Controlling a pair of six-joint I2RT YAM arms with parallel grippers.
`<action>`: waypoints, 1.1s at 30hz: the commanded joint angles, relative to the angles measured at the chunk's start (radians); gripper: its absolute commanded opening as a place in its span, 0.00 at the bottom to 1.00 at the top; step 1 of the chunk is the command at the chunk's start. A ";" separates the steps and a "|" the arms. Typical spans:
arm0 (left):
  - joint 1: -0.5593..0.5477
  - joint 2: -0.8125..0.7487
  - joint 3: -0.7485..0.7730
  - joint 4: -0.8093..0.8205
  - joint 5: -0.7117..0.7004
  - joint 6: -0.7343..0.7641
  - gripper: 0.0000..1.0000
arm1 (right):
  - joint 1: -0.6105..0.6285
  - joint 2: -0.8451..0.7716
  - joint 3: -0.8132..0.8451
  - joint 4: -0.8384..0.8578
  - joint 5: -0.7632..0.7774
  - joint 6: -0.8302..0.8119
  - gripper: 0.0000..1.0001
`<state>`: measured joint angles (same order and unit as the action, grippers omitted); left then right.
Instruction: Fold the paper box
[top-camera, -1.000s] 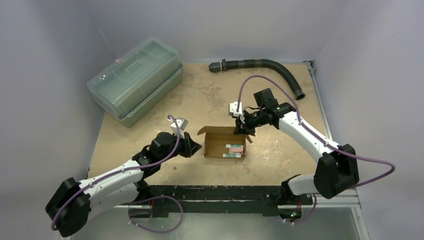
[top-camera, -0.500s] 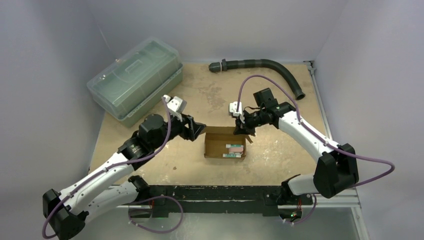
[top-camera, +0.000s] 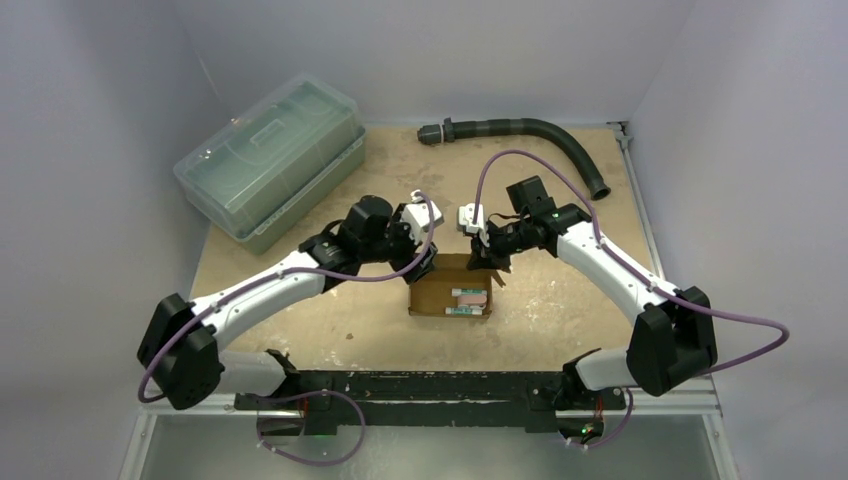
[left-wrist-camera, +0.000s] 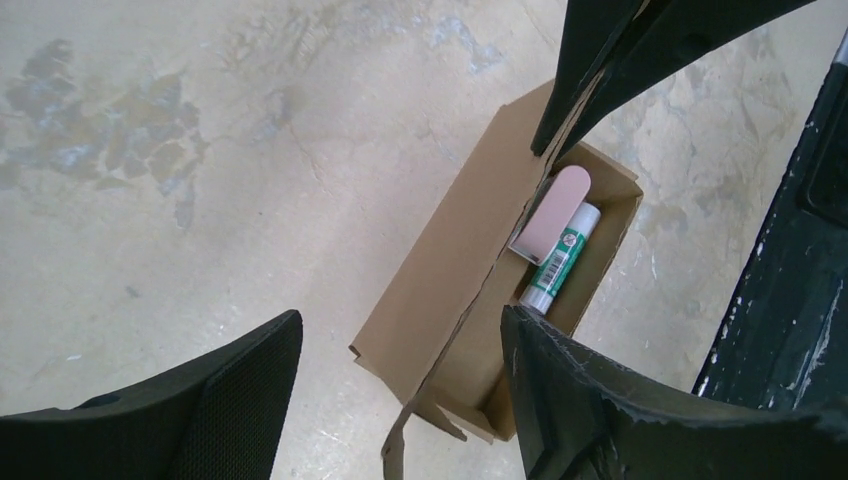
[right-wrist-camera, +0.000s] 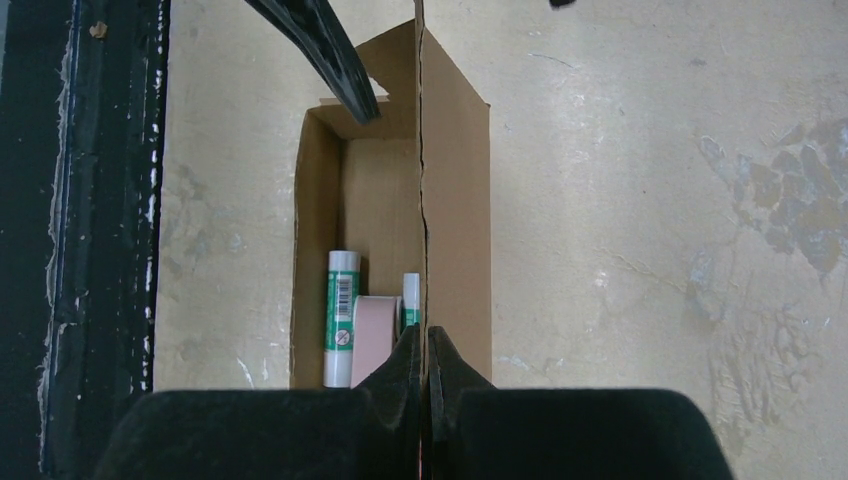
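Top external: seeing the paper box (top-camera: 452, 292) sitting mid-table (top-camera: 350, 320), open side up, both grippers at its far edge. Pinching the box's rear flap with the right gripper (top-camera: 482, 258), near the flap's right end. Hovering the left gripper (top-camera: 427, 263) at the box's far-left corner, near the right gripper; contact not resolvable from up here.

Left wrist: looking down past the left gripper's fingers (left-wrist-camera: 220, 400), spread wide apart and holding nothing. Seeing the box lying below and between them, rear flap (left-wrist-camera: 450, 250) standing up. Seeing the right gripper's dark fingers (left-wrist-camera: 620, 70) at the top edge, clamping that flap's rim. Spotting 1 white-and-green tube (left-wrist-camera: 558, 262) and 1 pink piece (left-wrist-camera: 552, 212) lying inside, side by side.

Right wrist: sighting along the flap edge-on, fingertips of the right gripper pressed together on the cardboard. Counting 2 tubes at the near end of the box, pink piece between them. Catching 1 left-gripper finger over the box's far end; touching or not, cannot tell.

Also noting a clear greenish plastic bin (top-camera: 270, 160) at the table's far-left corner and a dark corrugated hose (top-camera: 530, 132) along the far edge, both well apart from the box.
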<state>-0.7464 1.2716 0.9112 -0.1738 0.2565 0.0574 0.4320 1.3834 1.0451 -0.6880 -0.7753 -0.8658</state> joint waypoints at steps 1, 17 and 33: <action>0.004 0.065 0.086 -0.016 0.098 0.089 0.68 | 0.004 0.006 0.029 -0.031 0.013 -0.016 0.01; 0.004 0.122 0.115 -0.053 0.180 0.112 0.00 | 0.005 0.008 0.032 -0.036 0.011 -0.018 0.03; -0.010 0.049 0.051 -0.027 0.101 0.075 0.00 | -0.193 -0.122 0.067 -0.066 -0.167 0.042 0.99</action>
<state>-0.7509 1.3647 0.9825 -0.2268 0.3798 0.1493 0.3298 1.3312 1.0576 -0.7074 -0.8158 -0.8196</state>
